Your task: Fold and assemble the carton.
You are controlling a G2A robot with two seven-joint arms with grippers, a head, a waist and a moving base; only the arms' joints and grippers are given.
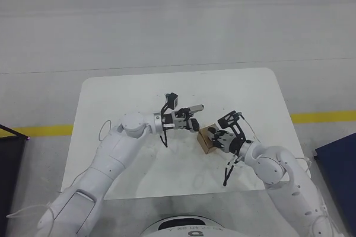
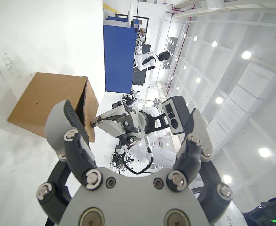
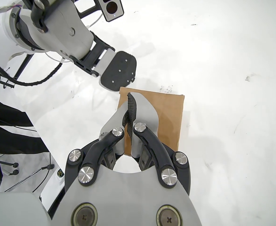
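While the right gripper (image 3: 130, 109) pinches its edge, the carton (image 3: 169, 118) rests.

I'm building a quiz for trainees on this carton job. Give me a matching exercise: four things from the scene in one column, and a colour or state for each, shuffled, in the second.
1. left hand
2. right hand
3. carton
4. table

A. white
B. shut on the carton's edge
C. open
D. brown

Pairs: 1-C; 2-B; 3-D; 4-A
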